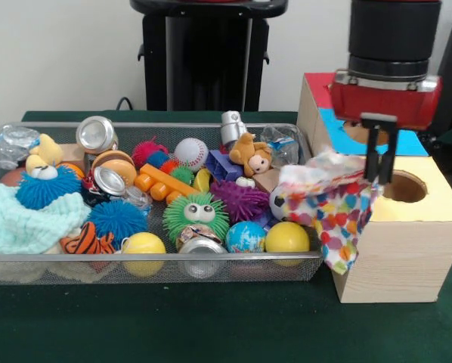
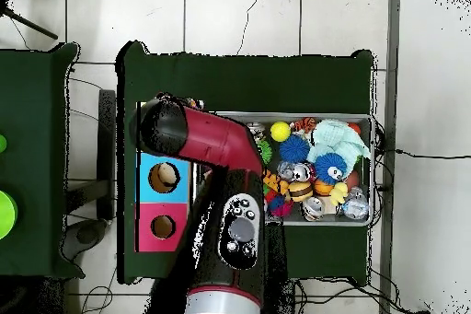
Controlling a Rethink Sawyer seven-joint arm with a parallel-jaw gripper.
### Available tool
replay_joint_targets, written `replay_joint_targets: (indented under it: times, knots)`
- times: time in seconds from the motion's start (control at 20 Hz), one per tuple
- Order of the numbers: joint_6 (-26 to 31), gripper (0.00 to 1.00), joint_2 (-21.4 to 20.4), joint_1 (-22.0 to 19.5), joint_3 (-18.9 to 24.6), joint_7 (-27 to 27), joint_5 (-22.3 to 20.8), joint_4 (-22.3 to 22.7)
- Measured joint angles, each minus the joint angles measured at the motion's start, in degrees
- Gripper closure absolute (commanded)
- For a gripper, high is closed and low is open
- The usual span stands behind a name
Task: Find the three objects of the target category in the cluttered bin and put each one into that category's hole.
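At right of the front view, the gripper (image 1: 379, 175) pinches a polka-dot cloth (image 1: 328, 212) beside the yellow box's hole (image 1: 404, 186), right of the bin (image 1: 150, 265); the draping fabric might snag on the box edge and miss.

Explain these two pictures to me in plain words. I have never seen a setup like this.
The red and black machine is a robot arm with a gripper at its end. One picture is taken from across the table, facing the robot; the other looks straight down from above, with the robot's base at the bottom.

On the green table stands the bin, a shallow tray of wire mesh heaped with toys: spiky balls, yellow balls, a baseball, small cans, a plush monkey. Beside it are wooden boxes with round holes in their tops, yellow, blue and pink.

The gripper holds a cloth with coloured dots, which hangs over the edge of the yellow box, next to its hole.
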Motion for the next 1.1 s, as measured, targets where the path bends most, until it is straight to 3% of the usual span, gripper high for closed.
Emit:
replay_joint_targets:
  times: [0.35, 0.55, 1.1]
  knots:
    - [5.95, 1.00, -1.37, 3.74, -1.41, 3.10, 1.62, 0.11]
    - [8.95, 1.00, -2.92, 3.81, -1.68, 4.48, 2.28, 0.35]
    - [9.33, 1.00, -5.25, 1.70, -1.75, 4.58, 4.07, 2.25]
